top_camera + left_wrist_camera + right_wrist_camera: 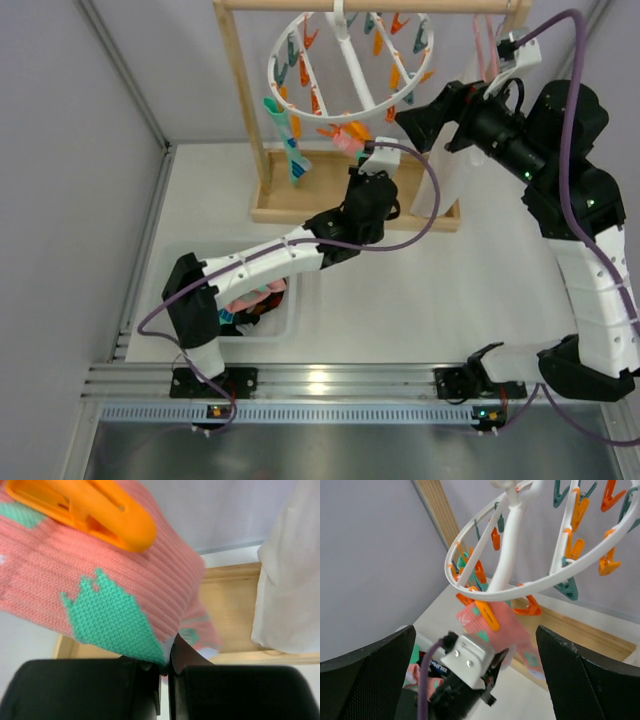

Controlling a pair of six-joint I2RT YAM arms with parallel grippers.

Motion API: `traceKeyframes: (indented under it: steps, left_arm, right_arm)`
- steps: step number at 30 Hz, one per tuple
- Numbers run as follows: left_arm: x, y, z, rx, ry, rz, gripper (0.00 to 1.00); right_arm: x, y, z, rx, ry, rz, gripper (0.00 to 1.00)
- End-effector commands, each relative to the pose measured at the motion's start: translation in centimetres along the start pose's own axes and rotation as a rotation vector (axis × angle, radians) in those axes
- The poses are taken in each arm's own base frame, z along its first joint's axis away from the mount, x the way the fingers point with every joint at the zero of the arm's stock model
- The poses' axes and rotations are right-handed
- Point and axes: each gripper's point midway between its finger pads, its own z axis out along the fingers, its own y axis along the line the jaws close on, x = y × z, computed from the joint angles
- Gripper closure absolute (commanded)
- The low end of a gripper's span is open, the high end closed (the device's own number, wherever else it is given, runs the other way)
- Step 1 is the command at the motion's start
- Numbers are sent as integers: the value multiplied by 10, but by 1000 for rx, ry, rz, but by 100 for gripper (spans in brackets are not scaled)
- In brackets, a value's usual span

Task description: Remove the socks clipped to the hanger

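Note:
The white ring hanger (352, 98) hangs from the rack's top bar with orange and teal pegs; it also shows in the right wrist view (530, 587). A pink sock with teal marks (100, 575) hangs from an orange peg (95, 512). My left gripper (166, 666) is shut on that sock's lower edge, just below the ring (370, 168). The pink sock (512, 630) and the left gripper also show in the right wrist view. A teal-green sock (292, 155) hangs clipped at the ring's left. My right gripper (425, 122) is open and empty beside the ring's right edge.
The wooden rack frame (240, 100) and its base (300, 212) stand at the back. A white garment (445, 185) hangs on the right, beside the pink sock (290, 575). A thin pink hanger (485, 50) is above it. A tub (290, 322) near the left arm holds several socks.

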Motion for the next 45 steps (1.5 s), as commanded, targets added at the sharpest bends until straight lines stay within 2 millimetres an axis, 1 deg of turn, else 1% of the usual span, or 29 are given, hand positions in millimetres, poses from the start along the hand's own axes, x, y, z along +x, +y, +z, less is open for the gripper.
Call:
traceKeyframes:
  steps: [1,2,3,5,6,7,8,9,10,11,12,14,15,16,17,21,23,24,27,28,30,31,33,36,38,39,45]
  left_arm:
    - [-14,4,-7,-140,-16,154,100]
    - [-20,-1,-10,-139,-25,154,100]
    - [-15,-8,-12,-141,-20,181,100]
    - [-16,-14,-15,-142,-22,203,100]
    - [-13,-15,-15,-148,-17,214,100]
    - [-12,-16,-16,-151,-16,220,100]
    - [-10,-16,-16,-154,-14,227,100]
    - [-8,-16,-16,-155,-11,234,100]
    - [-7,-16,-15,-157,-10,237,100]
    - [-5,-17,-15,-155,-8,246,100]
    - [-5,-18,-14,-154,-7,250,100]
    - [-2,-21,-13,-143,-5,267,100]
    - [-2,-22,-12,-144,-4,276,100]
    - [0,-22,-12,-146,-2,283,100]
    - [1,-23,-11,-144,0,288,100]
    - [5,-27,-12,-129,2,301,100]
    - [6,-29,-12,-126,3,310,100]
    - [7,-30,-12,-125,4,316,100]
    - [7,-32,-12,-121,3,320,100]
    - [6,-32,-12,-118,2,318,100]
    - [6,-33,-12,-117,2,321,100]
    - [5,-34,-12,-115,1,323,100]
    - [3,-33,-12,-114,-1,319,100]
    - [-1,-34,-12,-111,-6,313,100]
    - [-1,-34,-12,-108,-7,310,100]
    - [-1,-34,-12,-108,-7,311,100]
    - [-2,-34,-13,-99,-9,307,100]
  right_arm:
    - [-13,11,1,-57,6,17,1]
    - [-13,14,2,-74,13,12,1]
    - [-14,18,6,-97,23,-4,1]
    - [-15,21,10,-119,36,-21,4]
    - [-4,19,20,-127,78,-27,6]
    - [-12,21,20,-139,65,-39,8]
    - [-10,24,23,-162,79,-45,15]
    - [-6,22,32,-162,95,-62,18]
    - [1,24,36,-169,120,-69,20]
    - [5,20,42,-152,131,-82,23]
    - [13,14,52,-134,152,-107,24]
    - [25,12,59,-125,188,-137,26]
    - [29,4,65,-87,196,-162,27]
    - [33,5,68,-84,206,-172,28]
    - [36,-1,70,-57,212,-183,29]
    - [54,-8,84,-33,263,-258,31]
    - [64,-1,88,-51,288,-277,31]
    - [72,-3,93,-46,306,-284,31]
    - [83,-6,99,-17,329,-324,32]
    - [87,0,100,-31,335,-338,32]
    - [86,2,102,-18,327,-364,33]
    - [89,9,102,-25,325,-376,34]
    - [93,8,105,-9,332,-397,33]
    - [103,4,110,4,359,-408,35]
    - [105,-3,113,33,358,-416,35]
    - [110,-6,114,44,368,-419,36]
    - [111,-14,122,80,354,-441,36]
